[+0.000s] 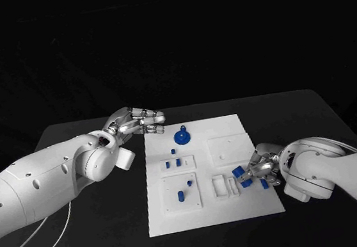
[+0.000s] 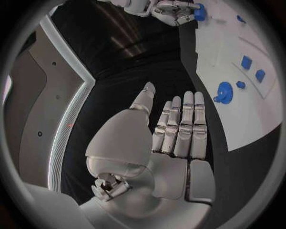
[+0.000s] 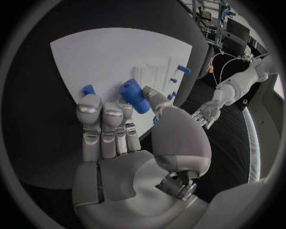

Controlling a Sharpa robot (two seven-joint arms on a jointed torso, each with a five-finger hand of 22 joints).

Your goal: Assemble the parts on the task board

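Note:
The white task board (image 1: 223, 138) lies in the middle of the black table. My right hand (image 1: 260, 167) sits at the board's right edge and pinches a blue cylindrical part (image 3: 134, 95) between thumb and fingers. A second small blue piece (image 3: 88, 89) lies by its fingertips. My left hand (image 1: 136, 123) hovers off the board's far left corner, its fingers (image 2: 181, 124) straight and holding nothing. A round blue part (image 1: 182, 137) lies on the board near that hand. Several small blue pieces (image 1: 175, 161) stand in the left-side recesses.
White open-topped trays stand on the board just left of my right hand. A white cable (image 1: 31, 243) trails over the table under my left arm. Bare black table (image 1: 111, 220) lies on both sides of the board.

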